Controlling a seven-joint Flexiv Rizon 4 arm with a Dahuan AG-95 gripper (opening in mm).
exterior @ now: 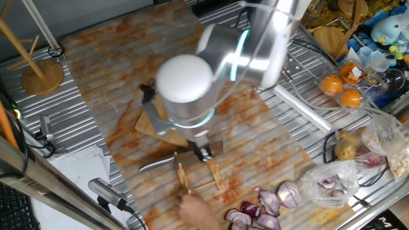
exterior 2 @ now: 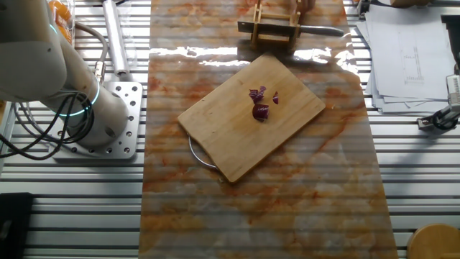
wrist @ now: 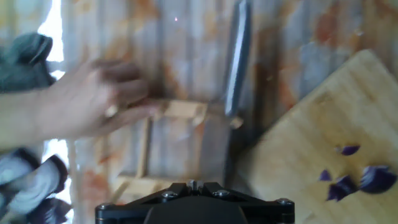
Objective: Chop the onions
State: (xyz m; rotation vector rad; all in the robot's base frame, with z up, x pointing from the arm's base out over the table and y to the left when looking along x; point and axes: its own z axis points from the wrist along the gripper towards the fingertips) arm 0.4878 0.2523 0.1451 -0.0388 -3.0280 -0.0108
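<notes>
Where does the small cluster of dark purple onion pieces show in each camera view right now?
One fixed view: not visible; the arm blocks most of the board.
Other fixed view: small cluster of dark purple onion pieces near the middle of the bamboo cutting board.
Hand view: lower right, on the board's corner.
Shared landmark: the bamboo cutting board.

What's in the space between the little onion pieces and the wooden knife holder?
Only bare cutting board and tabletop lie between the onions and the knife holder, seen in the other fixed view.
</notes>
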